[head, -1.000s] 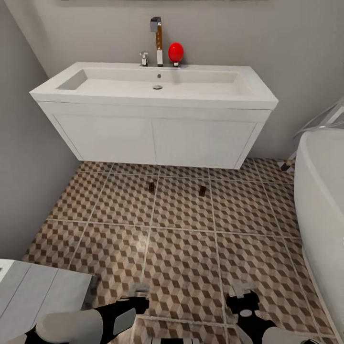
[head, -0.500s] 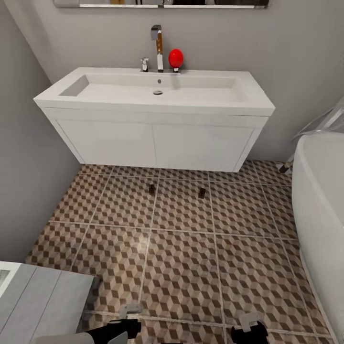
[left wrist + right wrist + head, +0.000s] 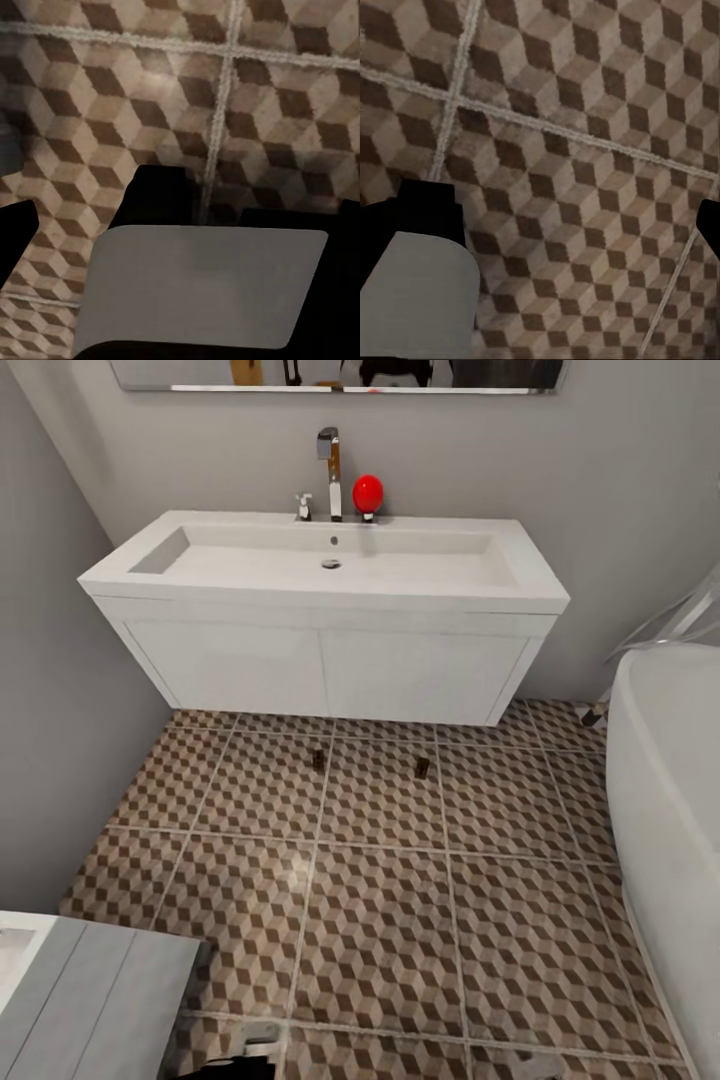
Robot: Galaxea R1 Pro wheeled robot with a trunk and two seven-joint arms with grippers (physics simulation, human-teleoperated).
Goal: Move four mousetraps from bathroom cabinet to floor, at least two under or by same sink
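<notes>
Sink sits at 12 o'clock in the head view, white trough basin on a white vanity, chrome tap at its back edge with a red ball-shaped thing just beside the tap. Mirror strip on the wall above. Two mousetraps on the bathroom floor, both just in front of the vanity: left mousetrap on a grout line, right mousetrap near it, well apart from each other. Bathtub at 3 o'clock, pale grey slatted piece at 8 o'clock. Left gripper barely pokes in at 6 o'clock, over the tiles; cannot tell how wide it is. Left wrist view: dark gripper parts and a grey plate over patterned tile. Right wrist view: right gripper with dark fingers at both edges, wide apart, nothing between them but floor tile.
</notes>
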